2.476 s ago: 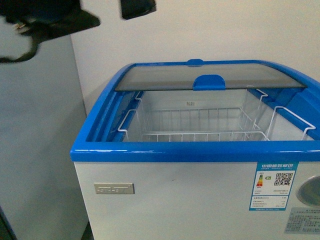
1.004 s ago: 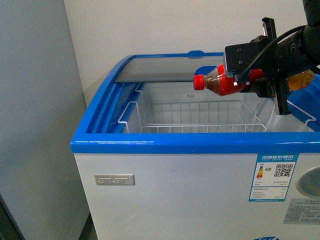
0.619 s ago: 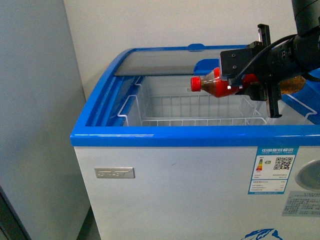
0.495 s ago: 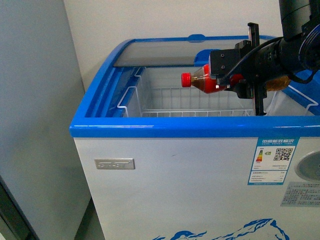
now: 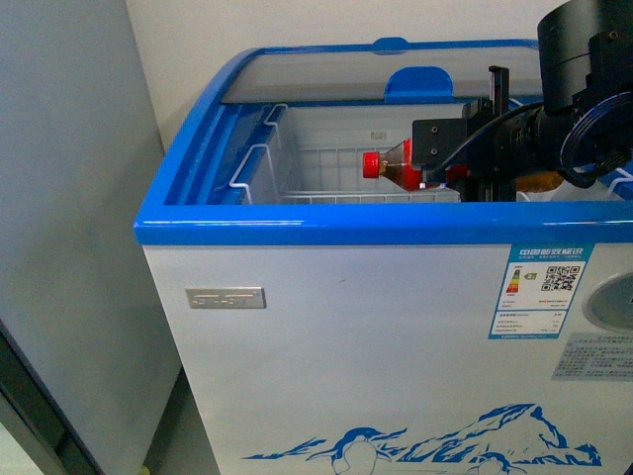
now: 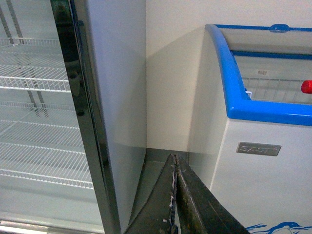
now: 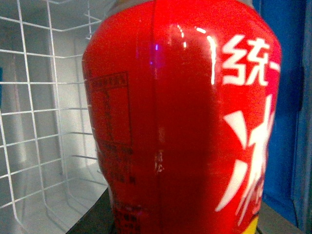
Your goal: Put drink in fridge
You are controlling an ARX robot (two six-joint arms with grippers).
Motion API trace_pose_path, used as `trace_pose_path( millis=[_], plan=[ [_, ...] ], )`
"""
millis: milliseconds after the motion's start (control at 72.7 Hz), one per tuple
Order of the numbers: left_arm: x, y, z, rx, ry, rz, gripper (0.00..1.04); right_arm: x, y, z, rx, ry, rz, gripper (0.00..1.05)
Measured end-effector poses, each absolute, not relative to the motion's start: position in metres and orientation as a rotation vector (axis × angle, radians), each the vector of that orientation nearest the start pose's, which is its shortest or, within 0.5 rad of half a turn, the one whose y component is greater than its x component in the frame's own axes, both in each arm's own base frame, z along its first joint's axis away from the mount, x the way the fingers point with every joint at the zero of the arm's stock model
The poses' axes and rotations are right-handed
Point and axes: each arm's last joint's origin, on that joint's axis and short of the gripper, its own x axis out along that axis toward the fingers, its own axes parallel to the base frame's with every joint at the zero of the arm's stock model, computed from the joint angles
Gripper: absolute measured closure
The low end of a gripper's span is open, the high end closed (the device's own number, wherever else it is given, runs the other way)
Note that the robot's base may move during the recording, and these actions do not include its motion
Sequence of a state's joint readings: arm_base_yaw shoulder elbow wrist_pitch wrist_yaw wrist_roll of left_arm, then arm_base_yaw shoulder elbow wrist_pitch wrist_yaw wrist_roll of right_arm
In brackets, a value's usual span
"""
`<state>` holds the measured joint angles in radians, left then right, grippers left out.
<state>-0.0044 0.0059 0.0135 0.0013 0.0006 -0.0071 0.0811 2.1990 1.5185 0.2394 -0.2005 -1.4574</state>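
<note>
1. The right gripper (image 5: 465, 168) pinches the drink (image 5: 401, 168) by its labelled middle, jaws pressed against it, with the bottle lying sideways and its red cap pointing to the robot's left.
2. The drink hangs inside the open mouth of the fridge (image 5: 326, 226), below the blue rim and above the wire basket (image 5: 297, 168).
3. The step in hand is lowering: go straight down, clear of the basket wires and front rim, and release only once the bottle rests on the mesh.
4. The left gripper (image 6: 174, 195) sits low beside the fridge, jaws pressed together, empty.
</note>
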Motion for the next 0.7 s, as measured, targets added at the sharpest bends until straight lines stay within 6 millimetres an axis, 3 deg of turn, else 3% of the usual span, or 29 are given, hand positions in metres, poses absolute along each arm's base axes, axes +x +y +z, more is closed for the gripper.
trace_pose_path(
  millis=[303,454,702],
  plan=[
    [0.097,0.000,0.168,-0.007,-0.009,-0.005,1.02,0.489,0.046,0.156,-1.392,0.193,0.540,0.68],
    [0.097,0.000,0.168,-0.007,-0.009,-0.005,1.02,0.498,0.048,0.134,-1.324,0.261,0.526,0.68],
    [0.097,0.000,0.168,-0.007,-0.009,-0.005,1.02,0.510,0.062,0.126,-1.223,0.281,0.535,0.68]
  ],
)
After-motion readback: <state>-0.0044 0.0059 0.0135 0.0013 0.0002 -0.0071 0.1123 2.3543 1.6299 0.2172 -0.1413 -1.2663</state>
